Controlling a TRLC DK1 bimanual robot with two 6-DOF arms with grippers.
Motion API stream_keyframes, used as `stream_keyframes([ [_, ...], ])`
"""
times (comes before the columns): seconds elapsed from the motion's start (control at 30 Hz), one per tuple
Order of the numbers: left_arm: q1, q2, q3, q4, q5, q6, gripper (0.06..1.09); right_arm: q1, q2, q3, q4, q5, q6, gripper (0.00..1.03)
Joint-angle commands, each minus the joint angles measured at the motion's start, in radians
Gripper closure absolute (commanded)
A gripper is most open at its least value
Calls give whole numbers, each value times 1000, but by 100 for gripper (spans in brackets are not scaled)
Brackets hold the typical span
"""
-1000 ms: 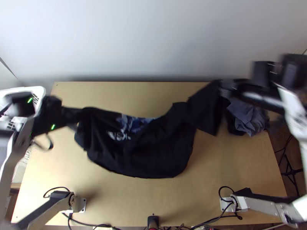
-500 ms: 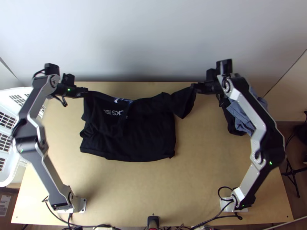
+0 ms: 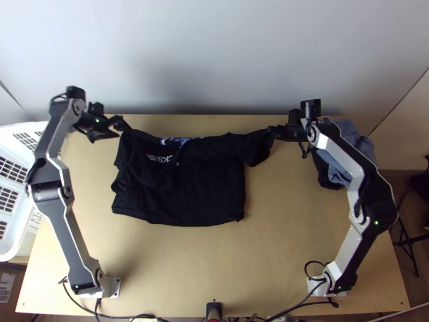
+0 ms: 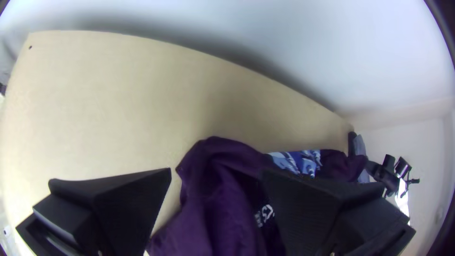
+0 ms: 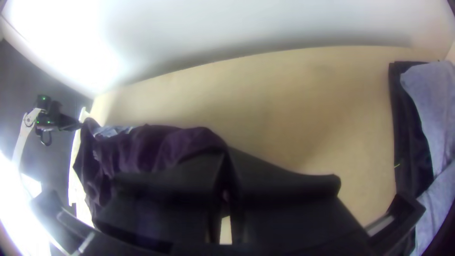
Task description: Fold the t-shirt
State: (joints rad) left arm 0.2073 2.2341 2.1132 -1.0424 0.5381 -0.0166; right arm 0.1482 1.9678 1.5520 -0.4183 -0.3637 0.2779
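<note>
T-shirt is sprawling, wrinkly black, on your wooden table; left gripper is gaping, right gripper clamping a sleeve.

The table is pale wood; a white wall rises behind its far edge. A white, slotted basket stands at the left side. Near the far right corner lies a clothes pile, grey-blue over black. Black stand legs show beyond the right edge.
</note>
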Motion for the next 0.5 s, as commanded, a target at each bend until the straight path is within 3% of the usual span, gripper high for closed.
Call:
stream_keyframes([
  [0.0,14,-237,24,-42,6,-74,12,-2,-95,-116,42,2,17,100],
  [0.17,-52,-465,-24,-102,3,-42,12,-10,-179,-211,75,2,32,100],
  [0.3,-235,-650,-321,-54,-35,18,12,-6,-250,-280,98,2,46,100],
  [0.37,-442,-748,-581,82,-225,47,12,1,-311,-328,110,0,58,100],
  [0.47,-548,-748,-647,93,-262,35,12,1,-340,-346,113,2,60,100],
])
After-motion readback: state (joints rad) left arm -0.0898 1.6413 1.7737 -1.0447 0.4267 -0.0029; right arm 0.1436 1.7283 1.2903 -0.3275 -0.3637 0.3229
